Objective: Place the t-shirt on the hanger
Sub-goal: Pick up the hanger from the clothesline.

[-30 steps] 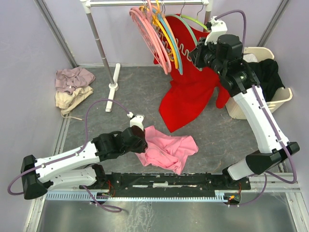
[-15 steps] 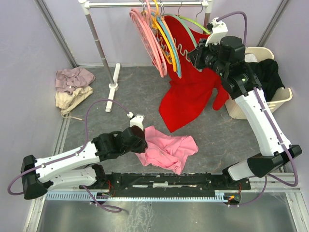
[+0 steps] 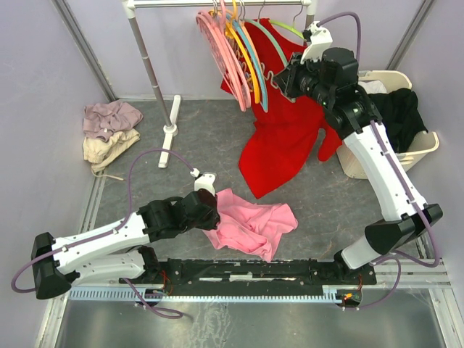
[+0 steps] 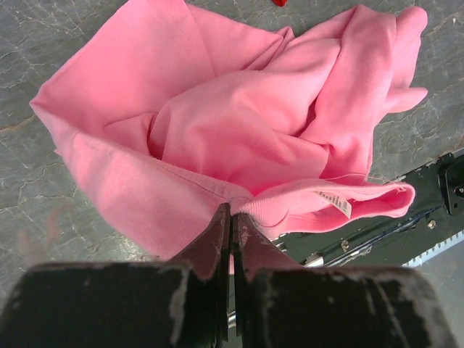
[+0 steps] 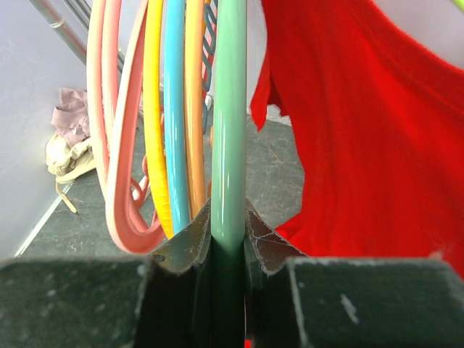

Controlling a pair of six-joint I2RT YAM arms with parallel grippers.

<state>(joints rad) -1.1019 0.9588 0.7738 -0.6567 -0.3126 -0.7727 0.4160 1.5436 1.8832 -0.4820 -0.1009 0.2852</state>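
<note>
The pink t-shirt lies crumpled on the grey floor in front of the arms. My left gripper is shut on a ribbed edge of it; the left wrist view shows the jaws pinched on the fabric. The mint-green hanger hangs on the rail among other hangers. My right gripper is raised at the rack and shut on the hanger's bar. In the right wrist view the bar runs straight up between my fingers.
Pink, yellow, blue and orange hangers hang left of the mint one. A red shirt hangs behind on a lime-green hanger. The rack's pole stands at the left. A beige bin holds dark clothes. A clothes pile lies at the far left.
My right gripper has moved a little to the left with the mint hanger, and the hangers on the rail have swung. The left arm and the t-shirt have not moved.
</note>
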